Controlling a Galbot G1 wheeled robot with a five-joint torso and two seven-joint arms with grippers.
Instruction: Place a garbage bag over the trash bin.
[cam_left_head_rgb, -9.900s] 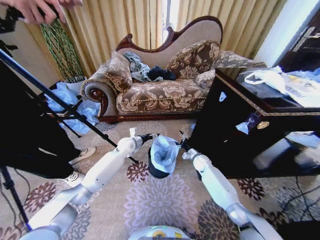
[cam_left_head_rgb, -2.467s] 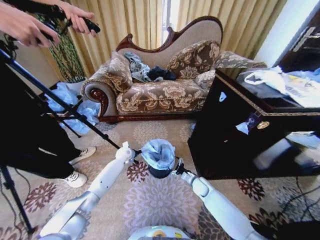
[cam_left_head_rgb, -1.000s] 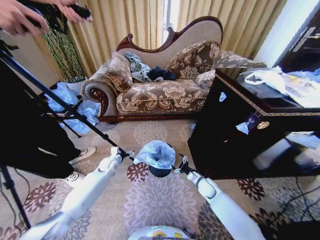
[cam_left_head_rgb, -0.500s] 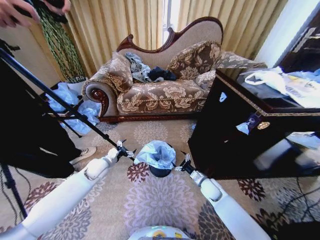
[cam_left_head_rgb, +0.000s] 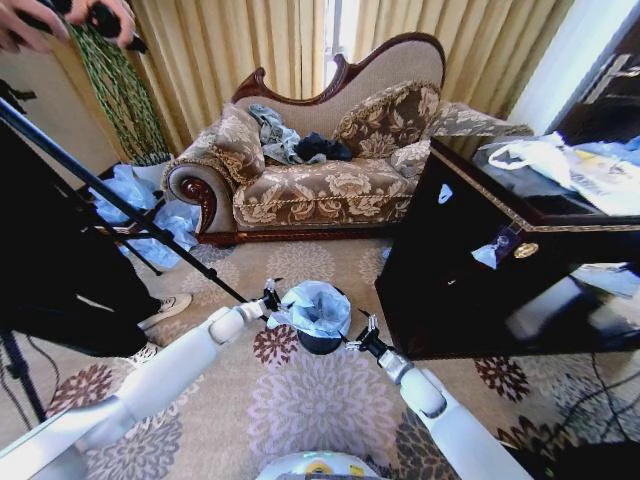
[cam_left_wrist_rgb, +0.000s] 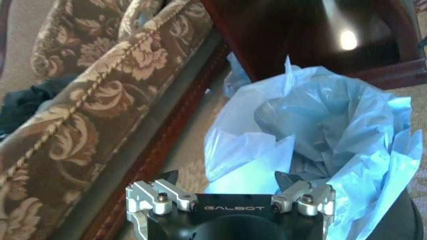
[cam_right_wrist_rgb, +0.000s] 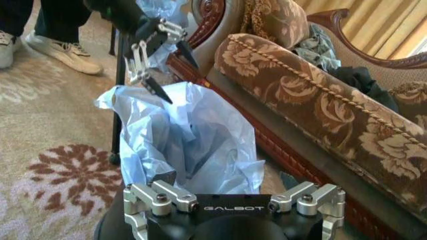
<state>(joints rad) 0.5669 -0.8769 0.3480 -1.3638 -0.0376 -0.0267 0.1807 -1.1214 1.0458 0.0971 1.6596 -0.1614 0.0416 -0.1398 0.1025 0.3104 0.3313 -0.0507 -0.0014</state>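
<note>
- Fingers of both my grippers are spread apart with nothing between them: my left gripper sits just left of the garbage bag, and my right gripper sits just right of it and a little nearer to me.
- From my left wrist, my fingertips are at the edge of the pale plastic; whether they touch it I cannot tell.
- From my right wrist, my left gripper hangs over the far edge of the bag.
- Bag lies bunched in the mouth of the trash bin, which stands on the flowered carpet near the sofa.
- It looks thin, crinkly, translucent and nearly weightless, so I judge it slippery and easy to tear.
- I would pinch the loose upper edge, not the crumpled middle.
- Bin is black, round and rigid.
</note>
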